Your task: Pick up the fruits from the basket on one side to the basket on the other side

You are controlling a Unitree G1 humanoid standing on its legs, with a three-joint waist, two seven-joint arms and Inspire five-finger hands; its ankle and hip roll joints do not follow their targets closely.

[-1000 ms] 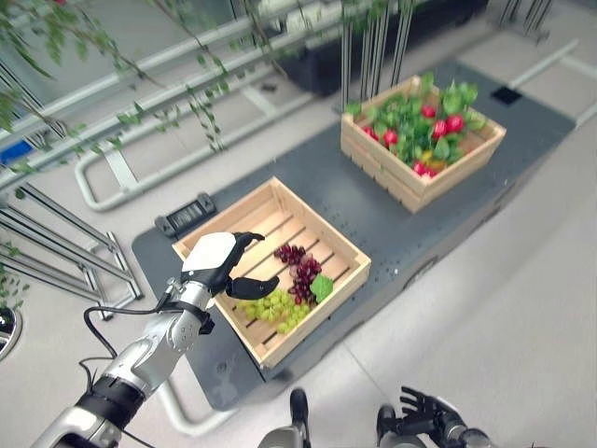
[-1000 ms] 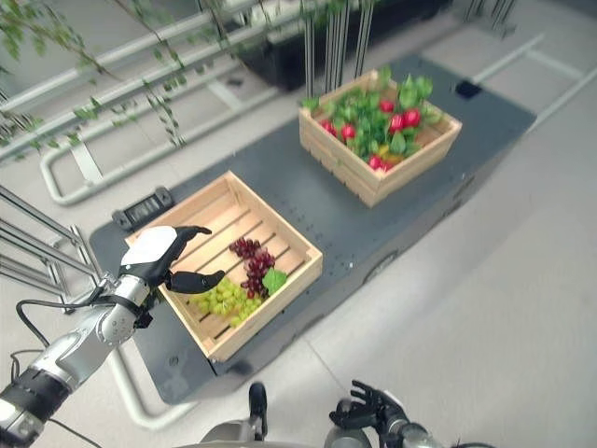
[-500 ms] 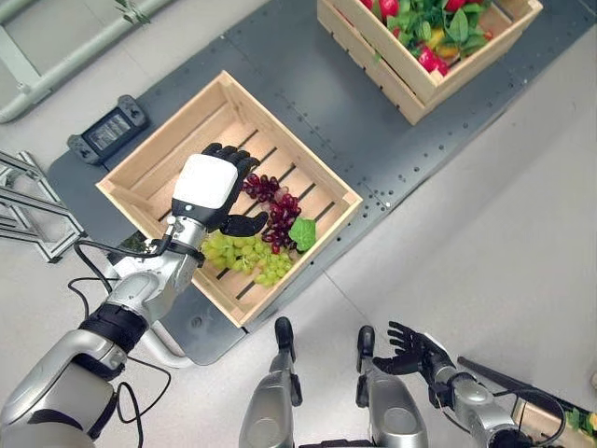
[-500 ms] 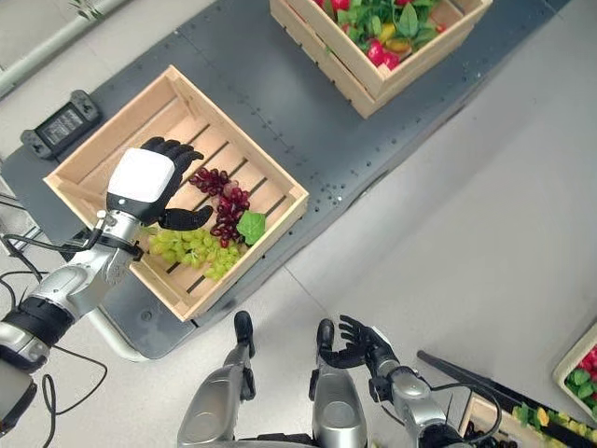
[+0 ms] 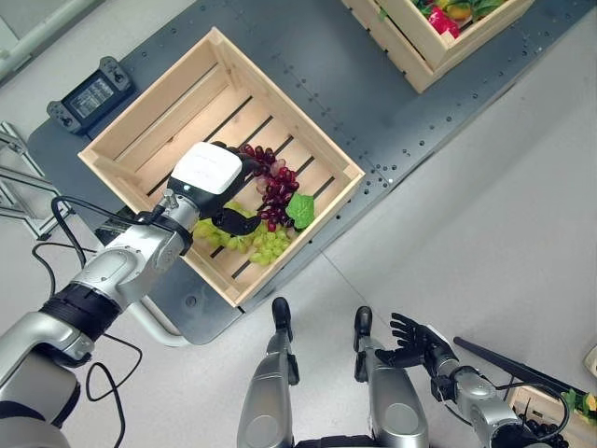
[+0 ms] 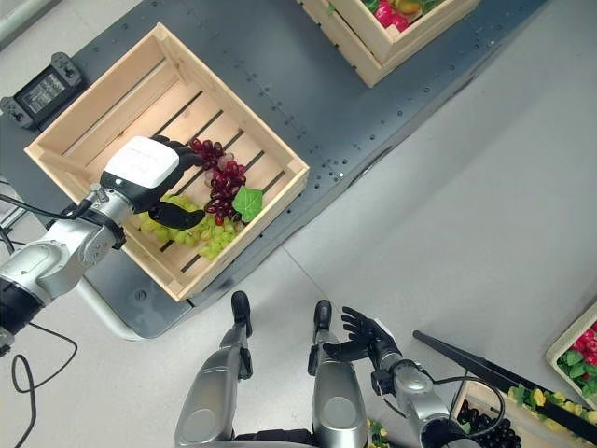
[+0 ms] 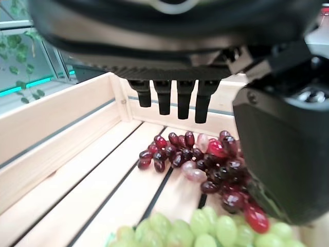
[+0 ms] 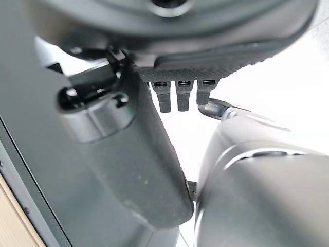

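Down goes the left hand [image 5: 213,177] into the near crate [image 5: 140,131], fingers relaxed over the red grapes [image 5: 275,184], green grapes [image 5: 256,245] beside. Right hand [image 6: 366,336] hangs low, fingers spread.

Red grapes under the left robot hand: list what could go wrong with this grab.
1. The left robot hand hovers open over the red grapes, and the green grapes lie right against them, so the fingers may catch both bunches.
2. The loose cluster may slip from the fingers or shed grapes.
3. The crate wall stands close by, so the lift could clip it.
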